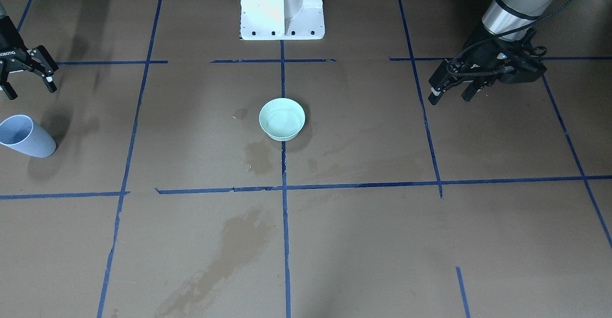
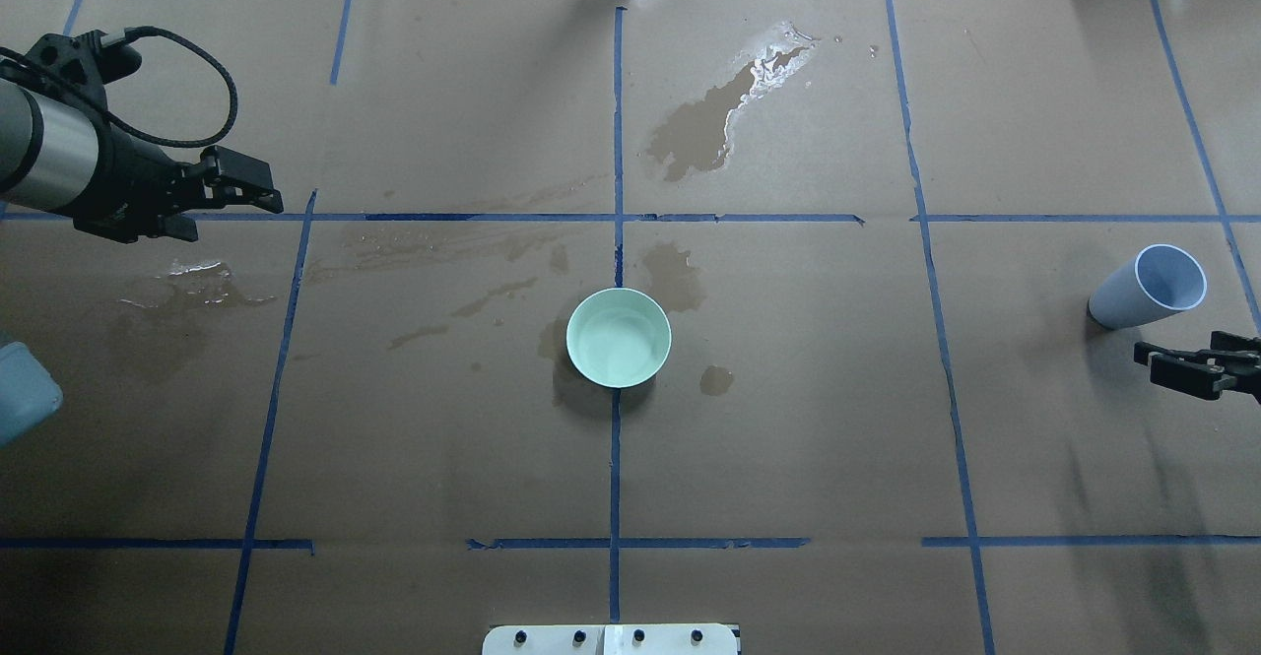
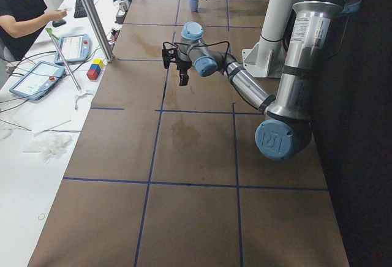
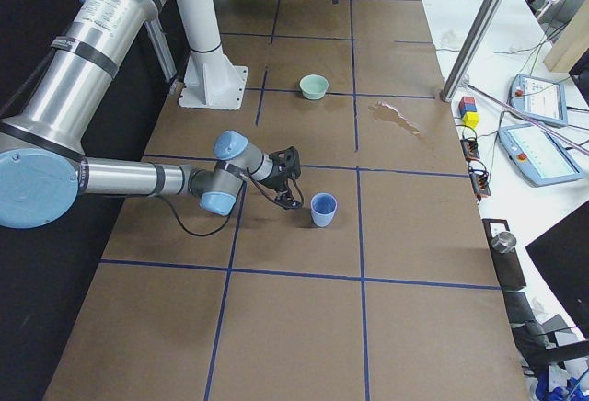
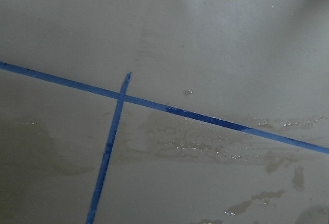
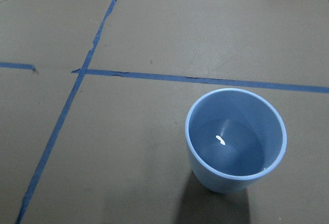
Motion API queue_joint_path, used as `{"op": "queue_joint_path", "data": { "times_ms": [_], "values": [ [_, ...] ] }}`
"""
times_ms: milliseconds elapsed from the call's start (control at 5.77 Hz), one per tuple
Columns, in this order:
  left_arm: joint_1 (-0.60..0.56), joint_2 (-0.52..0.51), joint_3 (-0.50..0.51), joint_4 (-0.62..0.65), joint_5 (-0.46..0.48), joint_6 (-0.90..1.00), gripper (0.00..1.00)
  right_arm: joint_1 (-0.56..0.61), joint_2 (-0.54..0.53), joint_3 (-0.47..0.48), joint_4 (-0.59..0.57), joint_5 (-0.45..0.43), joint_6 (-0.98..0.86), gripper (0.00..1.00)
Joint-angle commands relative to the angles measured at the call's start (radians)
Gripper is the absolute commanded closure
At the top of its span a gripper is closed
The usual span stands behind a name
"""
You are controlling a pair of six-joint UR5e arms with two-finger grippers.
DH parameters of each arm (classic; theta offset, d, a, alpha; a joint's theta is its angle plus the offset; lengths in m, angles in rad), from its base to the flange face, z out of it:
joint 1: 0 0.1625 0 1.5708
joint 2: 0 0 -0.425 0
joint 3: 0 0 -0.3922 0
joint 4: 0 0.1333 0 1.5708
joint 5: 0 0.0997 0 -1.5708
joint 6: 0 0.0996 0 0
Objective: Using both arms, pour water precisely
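Resting in the pale blue cup [image 6: 235, 141], the water [image 6: 226, 149] shows in the right wrist view as a clear shallow layer with one bright glint. The cup stands upright on the brown paper table cover [image 1: 502, 241], at the far left edge of the front-facing view and near the right edge of the overhead view.

The right gripper [image 1: 31, 91] hangs near the cup, just above it in the front-facing view. Its jaws are spread wide and grasp nothing. The overhead view shows a gap between the fingertips and the cup wall.

A mint green bowl [image 1: 282, 118] sits at the centre of the table, on a blue tape line [image 1: 285, 213], well apart from the cup and from both grippers. Its contents cannot be told.

The left gripper [image 1: 449, 99] is in the upper right of the front-facing view, tilted down toward the table. Its fingers are parted and empty, and it touches nothing.

Dark wet patches [image 2: 704, 128] mark the paper around the bowl and toward the top of the overhead view. The left wrist view shows only crossing tape and wet streaks [image 5: 205, 144].
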Motion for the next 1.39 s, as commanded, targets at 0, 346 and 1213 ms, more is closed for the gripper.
{"op": "queue_joint_path", "data": {
  "times_ms": [0,346,1213],
  "values": [
    [0.001,0.022,0.0,0.004,0.038,0.028,0.0,-0.111,-0.004,-0.029,0.011,-0.202,0.017,0.0],
    [0.001,0.025,0.0,0.004,0.04,0.03,0.0,-0.233,-0.005,-0.058,0.011,-0.427,0.038,0.0],
    [-0.003,0.023,0.0,0.004,0.04,0.028,0.0,-0.371,0.013,-0.141,0.013,-0.761,0.255,0.01]
  ]
}}
